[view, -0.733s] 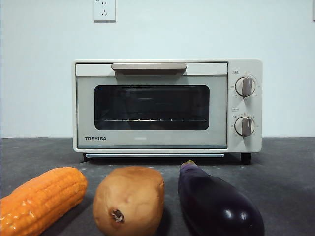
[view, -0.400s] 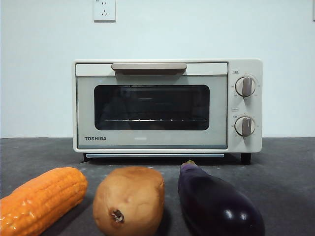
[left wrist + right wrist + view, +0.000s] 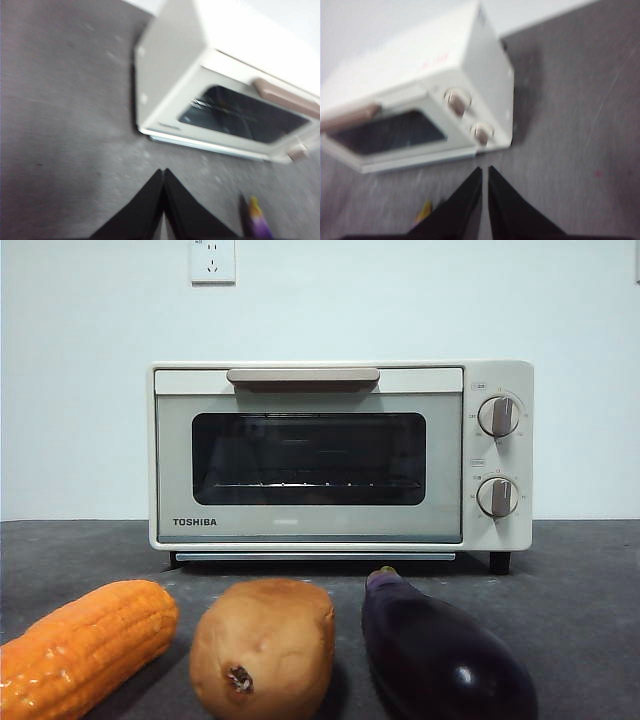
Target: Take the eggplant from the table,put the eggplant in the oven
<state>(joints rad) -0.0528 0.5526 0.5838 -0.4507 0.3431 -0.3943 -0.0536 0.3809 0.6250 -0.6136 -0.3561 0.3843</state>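
eggplant [image 3: 440, 655]: on tabletop [image 3: 580, 580], ahead of closed left gripper [image 3: 163, 175], beside potato [image 3: 262, 645]. oven [image 3: 340, 455]: door shut, beyond both grippers. right gripper [image 3: 485, 172]: closed, empty. risks: glossy skin slipping; nudging potato; shut door blocking entry.

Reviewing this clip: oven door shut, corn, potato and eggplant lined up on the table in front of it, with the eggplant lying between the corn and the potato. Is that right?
Not quite. In the front view the potato is the middle one; the eggplant lies at the end of the row, on the far side of the potato from the corn. The rest holds: the oven door is shut and all three lie on the table in front of it.
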